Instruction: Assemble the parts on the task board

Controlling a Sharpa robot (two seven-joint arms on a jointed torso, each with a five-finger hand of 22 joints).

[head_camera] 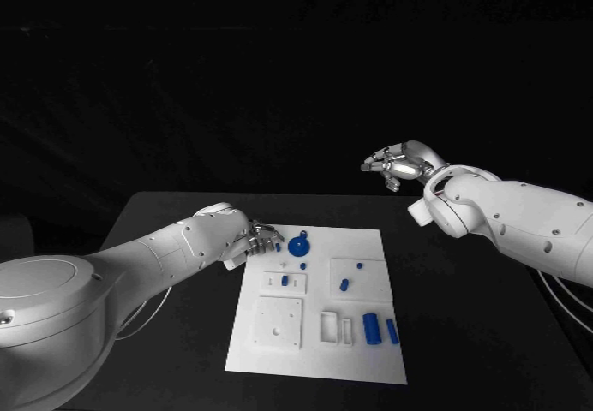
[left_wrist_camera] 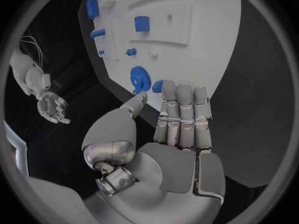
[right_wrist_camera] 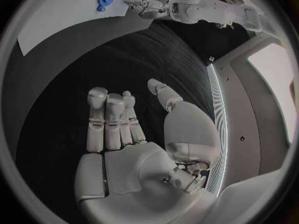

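Note:
The white task board (head_camera: 321,342) lies in the middle of the black table. A round blue part (head_camera: 298,249) sits near its far left corner, and it also appears in the left wrist view (left_wrist_camera: 141,78). My left hand (head_camera: 256,242) is down at that corner with its fingers straight and together (left_wrist_camera: 181,119) and nothing in it. Its thumb tip is close to the round part, and a small blue piece (left_wrist_camera: 157,86) lies just past the fingertips. My right hand (head_camera: 398,164) is raised high beyond the board's far right, with its fingers (right_wrist_camera: 109,119) partly open and holding nothing.
Small blue parts (head_camera: 344,282) stand in the board's middle blocks, and two blue cylinders (head_camera: 380,330) lie near its right front. White raised blocks (head_camera: 279,322) occupy the left front. Bare black table (head_camera: 470,342) surrounds the board.

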